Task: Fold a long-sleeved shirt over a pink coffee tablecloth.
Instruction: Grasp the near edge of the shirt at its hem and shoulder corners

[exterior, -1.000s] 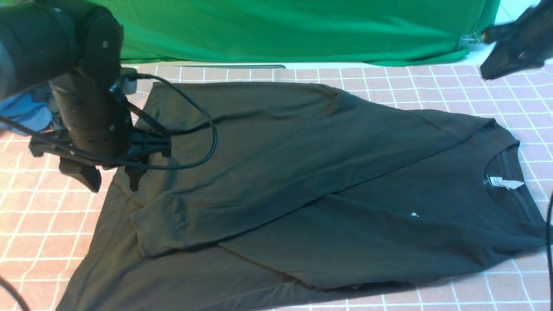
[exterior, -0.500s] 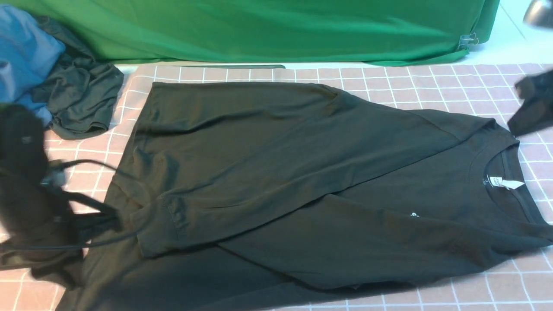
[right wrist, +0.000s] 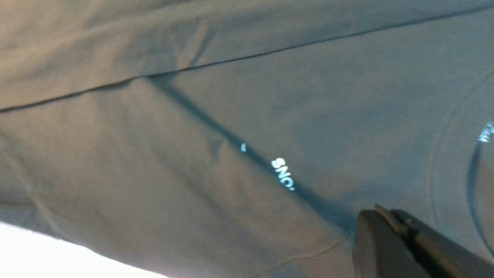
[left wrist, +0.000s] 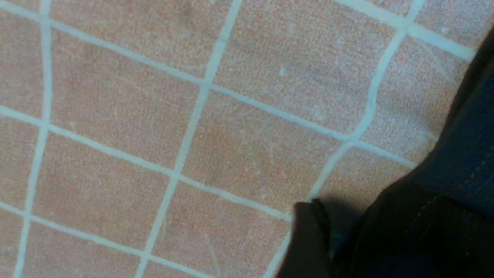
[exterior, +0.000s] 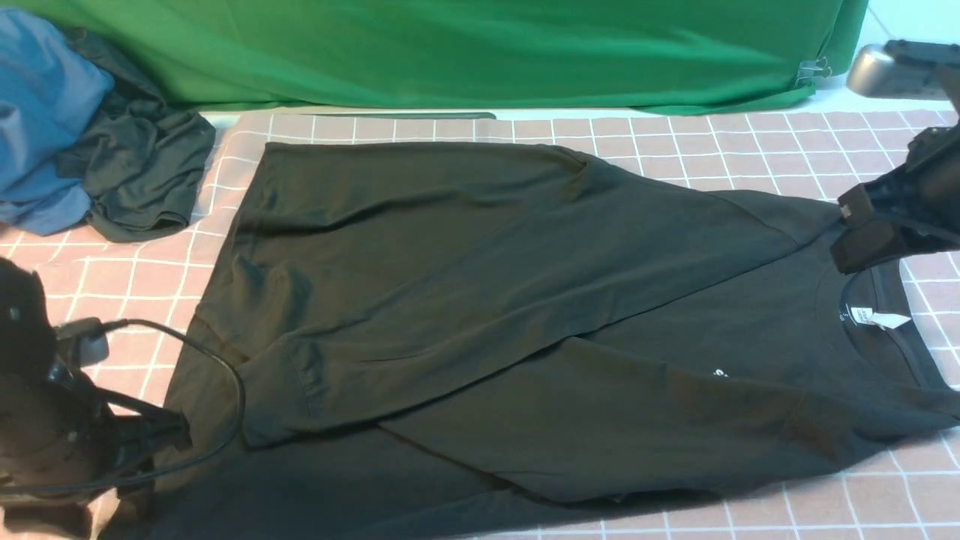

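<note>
Across the pink coffee tablecloth (exterior: pixel 750 150) the long-sleeved shirt (exterior: pixel 510 315) lies flat, sleeves (exterior: pixel 420 337) crossed over its chest. Soft, light, limp cloth, I'd say (best pinched at hem corners or shoulders, or it sags). The right gripper (exterior: pixel 855 244) hovers by the collar (exterior: pixel 840 277), jaws together, no cloth seen between them. The left gripper (exterior: pixel 169 436), at the hem corner, has its jaws open. The logo (exterior: pixel 721 372) is half buried under a sleeve, and the near hem is cut off.

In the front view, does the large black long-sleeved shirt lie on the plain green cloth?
No, the black long-sleeved shirt lies on the dusty-pink white-grid tablecloth; the green cloth is beyond it.
</note>
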Motion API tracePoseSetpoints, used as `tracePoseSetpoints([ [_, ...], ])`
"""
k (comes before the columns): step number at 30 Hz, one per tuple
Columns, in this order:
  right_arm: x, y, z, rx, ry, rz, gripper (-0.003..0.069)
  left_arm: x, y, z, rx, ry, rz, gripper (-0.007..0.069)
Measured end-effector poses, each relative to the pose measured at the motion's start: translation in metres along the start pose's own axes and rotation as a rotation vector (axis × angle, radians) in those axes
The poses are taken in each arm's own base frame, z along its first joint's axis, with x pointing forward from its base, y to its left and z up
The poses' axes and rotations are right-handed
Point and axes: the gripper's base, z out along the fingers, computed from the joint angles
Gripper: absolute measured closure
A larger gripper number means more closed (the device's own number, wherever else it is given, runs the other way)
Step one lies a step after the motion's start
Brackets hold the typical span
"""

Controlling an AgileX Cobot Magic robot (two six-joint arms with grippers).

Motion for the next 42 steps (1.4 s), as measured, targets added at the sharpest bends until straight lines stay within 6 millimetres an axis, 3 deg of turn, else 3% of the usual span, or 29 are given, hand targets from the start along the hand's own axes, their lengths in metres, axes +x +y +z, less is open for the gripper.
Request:
tracePoseSetpoints([
  [3, 0.0, 0.003, 0.001, -0.003, -0.001, -0.011, 0.0614, -0.001, -0.001, 0.005, -0.002, 0.009, 0.004, 0.0093],
  [7, 0.0, 0.004, 0.001, -0.006, 0.004, -0.014, 0.0613, -0.001, -0.001, 0.008, -0.005, 0.031, 0.001, 0.0114],
  [10, 0.001, 0.005, 0.001, -0.012, 0.021, -0.016, 0.0613, -0.002, -0.004, 0.01, 0.014, 0.054, -0.003, 0.0251],
  [14, 0.005, 0.006, 0.001, -0.025, 0.058, -0.018, 0.0608, -0.003, -0.008, 0.01, 0.048, 0.058, -0.015, 0.051],
  [16, 0.007, 0.007, 0.001, -0.032, 0.078, -0.018, 0.0608, -0.005, -0.008, 0.008, 0.049, 0.06, -0.013, 0.0574],
  [19, 0.014, 0.007, 0.004, -0.035, 0.13, 0.012, 0.0603, -0.004, -0.007, 0.003, 0.035, 0.086, -0.006, 0.0582],
  [23, 0.037, 0.007, 0.022, -0.033, 0.242, 0.055, 0.0561, -0.001, -0.005, -0.013, 0.04, 0.051, -0.002, 0.0582],
  [28, 0.072, 0.017, 0.056, -0.029, 0.326, 0.041, 0.0406, 0.003, -0.002, -0.031, 0.062, -0.021, -0.004, 0.0582],
  [29, 0.081, 0.022, 0.067, -0.009, 0.325, 0.0, 0.0335, 0.004, -0.002, -0.034, 0.067, -0.04, -0.005, 0.0582],
  [32, 0.094, 0.03, 0.083, 0.036, 0.317, -0.092, 0.0228, 0.004, -0.001, -0.036, 0.069, -0.057, -0.003, 0.0582],
  [36, 0.097, 0.037, 0.097, 0.067, 0.314, -0.182, 0.0161, 0.003, -0.001, -0.037, 0.071, -0.069, -0.001, 0.0582],
  [42, 0.095, 0.04, 0.12, 0.093, 0.296, -0.28, 0.0148, 0.002, -0.002, -0.037, 0.073, -0.076, -0.001, 0.0582],
])
